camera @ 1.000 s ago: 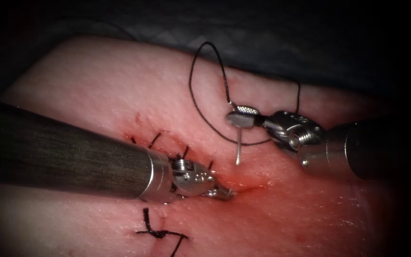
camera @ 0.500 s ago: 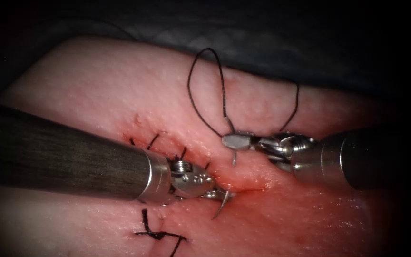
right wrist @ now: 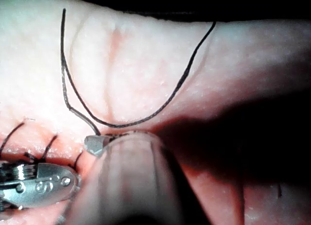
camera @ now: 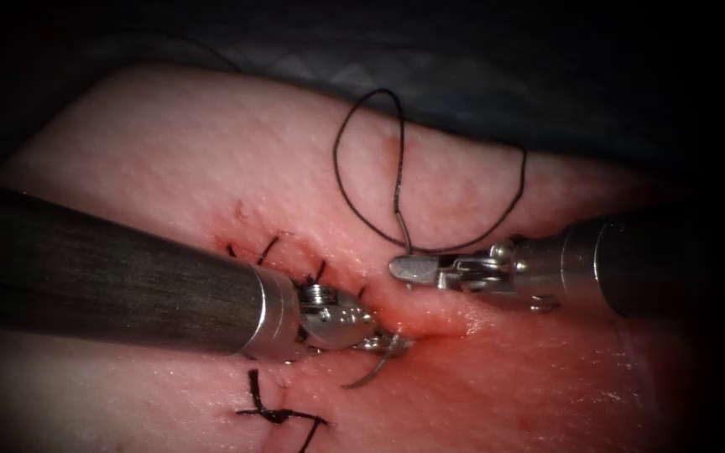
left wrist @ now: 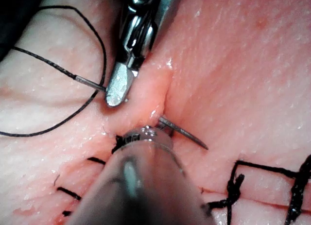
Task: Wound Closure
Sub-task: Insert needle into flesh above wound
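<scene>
My right tool (camera: 404, 269) is clamped tight on the tail end of the needle (camera: 377, 367), right where the thread (camera: 430, 180) joins it. The tool lies flat against the tissue (camera: 169, 159) just above the open end of the cut (camera: 442, 331). In the left wrist view this tool (left wrist: 116, 91) presses on the tissue beside the cut, and a short bit of the needle's tail sticks out from it with thread trailing off.

The needle is in the tissue: it goes in under my right tool, passes beneath the edge of the cut and comes out on the other side of it. The pointed half (left wrist: 187, 133) is bare and clear to see there.

My left tool (camera: 383, 341) sits at the cut where the needle comes out, touching or very near the shaft. Can't tell how far open it is or whether it has hold of the needle.

Thread runs from the needle's tail up in a tall loop over the tissue beyond the cut, then sweeps back in a wide arc towards my right tool's shaft (right wrist: 126, 186).

Finished stitches (camera: 274, 247) cross the closed part of the cut beside my left tool's shaft. A knot with cut ends (camera: 279, 411) lies near the cut too. Red fluid (camera: 430, 315) wets the tissue around the open end of the cut.
</scene>
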Controlling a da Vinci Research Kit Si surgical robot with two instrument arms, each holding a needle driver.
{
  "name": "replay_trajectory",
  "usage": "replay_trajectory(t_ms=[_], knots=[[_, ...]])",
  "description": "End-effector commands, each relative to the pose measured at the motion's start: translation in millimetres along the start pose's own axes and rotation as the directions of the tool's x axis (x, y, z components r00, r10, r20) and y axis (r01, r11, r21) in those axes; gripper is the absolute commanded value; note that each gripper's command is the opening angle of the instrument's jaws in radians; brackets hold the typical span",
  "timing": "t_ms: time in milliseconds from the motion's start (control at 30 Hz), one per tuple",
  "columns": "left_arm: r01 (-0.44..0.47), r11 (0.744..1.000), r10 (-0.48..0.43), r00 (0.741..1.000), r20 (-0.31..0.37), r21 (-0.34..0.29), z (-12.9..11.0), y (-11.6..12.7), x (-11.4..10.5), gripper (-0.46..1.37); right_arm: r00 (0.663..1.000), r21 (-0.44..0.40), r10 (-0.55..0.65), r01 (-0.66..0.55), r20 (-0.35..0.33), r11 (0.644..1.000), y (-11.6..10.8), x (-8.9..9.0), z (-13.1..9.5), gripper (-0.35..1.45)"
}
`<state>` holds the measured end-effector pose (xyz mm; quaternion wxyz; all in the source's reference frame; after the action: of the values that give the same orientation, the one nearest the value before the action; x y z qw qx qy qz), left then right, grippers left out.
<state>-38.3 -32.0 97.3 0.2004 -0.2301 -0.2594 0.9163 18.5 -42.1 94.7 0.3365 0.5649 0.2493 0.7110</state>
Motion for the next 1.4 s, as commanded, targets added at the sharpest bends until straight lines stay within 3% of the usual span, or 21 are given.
replay_trajectory(t_ms=[33,200,300,333,367,433,567,667,767,867,900,967,1000,1067,1367,1400], knots=[[0.000,1.000,0.000,1.000,0.000,-0.008,0.0,0.0,0.0,-0.30,1.000,-0.005,-0.005,0.005,-0.009,1.000,0.2,0.2,-0.1,-0.35],[0.000,1.000,0.000,1.000,0.000,-0.006,-0.1,0.0,0.1,-0.30,0.998,-0.024,-0.018,0.016,-0.065,1.000,1.3,1.6,-0.8,-0.35],[-0.006,1.000,0.006,1.000,0.000,-0.004,-0.2,-0.1,0.1,-0.30,0.985,-0.001,-0.111,0.112,-0.134,0.994,1.5,2.8,-1.2,-0.35],[-0.006,1.000,0.006,1.000,0.000,-0.004,-0.2,-0.1,0.1,-0.30,0.974,0.000,-0.160,0.162,-0.162,0.987,1.5,3.3,-1.4,-0.15],[-0.006,1.000,0.006,1.000,0.000,-0.005,-0.2,-0.2,0.1,-0.30,0.971,-0.001,-0.170,0.172,-0.168,0.985,1.5,3.4,-1.4,-0.07],[-0.012,1.000,0.012,1.000,0.000,-0.002,-0.2,-0.2,0.2,-0.31,0.954,-0.002,-0.223,0.228,-0.201,0.974,1.3,4.2,-1.8,0.34],[-0.018,1.000,0.018,1.000,0.000,0.003,-0.3,-0.3,0.2,-0.31,0.919,-0.022,-0.309,0.314,-0.244,0.949,1.0,5.6,-2.5,0.73],[-0.029,1.000,0.029,1.000,0.000,0.008,-0.5,-0.4,0.3,-0.31,0.874,-0.048,-0.405,0.408,-0.270,0.912,0.5,6.7,-3.2,0.98],[-0.041,0.999,0.041,0.999,0.003,0.013,-0.6,-0.5,0.4,-0.31,0.822,-0.083,-0.491,0.489,-0.288,0.868,-0.4,7.5,-3.6,1.02],[-0.052,0.998,0.052,0.999,0.003,0.019,-0.8,-0.6,0.5,-0.34,0.734,-0.136,-0.610,0.600,-0.298,0.788,-1.8,8.2,-3.8,1.02],[-0.052,0.998,0.052,0.999,0.003,0.019,-0.9,-0.6,0.6,-0.34,0.727,-0.143,-0.619,0.607,-0.296,0.782,-1.9,8.3,-3.8,1.01],[-0.051,0.998,0.051,0.999,0.003,0.021,-0.9,-0.6,0.6,-0.34,0.666,-0.215,-0.693,0.660,-0.277,0.720,-2.5,8.8,-3.7,1.00],[-0.051,0.998,0.051,0.999,0.003,0.021,-0.9,-0.6,0.6,-0.34,0.659,-0.224,-0.702,0.666,-0.272,0.712,-2.6,8.9,-3.7,0.99],[-0.051,0.998,0.051,0.999,0.003,0.021,-1.0,-0.6,0.6,-0.35,0.591,-0.310,-0.776,0.712,-0.218,0.630,-2.7,9.4,-3.6,0.96],[-0.051,0.998,0.051,0.999,0.003,0.022,-1.0,-0.5,0.6,-0.35,0.475,-0.441,-0.879,0.780,-0.042,0.443,-2.7,9.9,-2.4,0.81],[-0.051,0.998,0.051,0.999,0.003,0.022,-1.0,-0.5,0.6,-0.35,0.476,-0.444,-0.878,0.779,-0.041,0.443,-2.8,9.9,-2.3,0.77]])
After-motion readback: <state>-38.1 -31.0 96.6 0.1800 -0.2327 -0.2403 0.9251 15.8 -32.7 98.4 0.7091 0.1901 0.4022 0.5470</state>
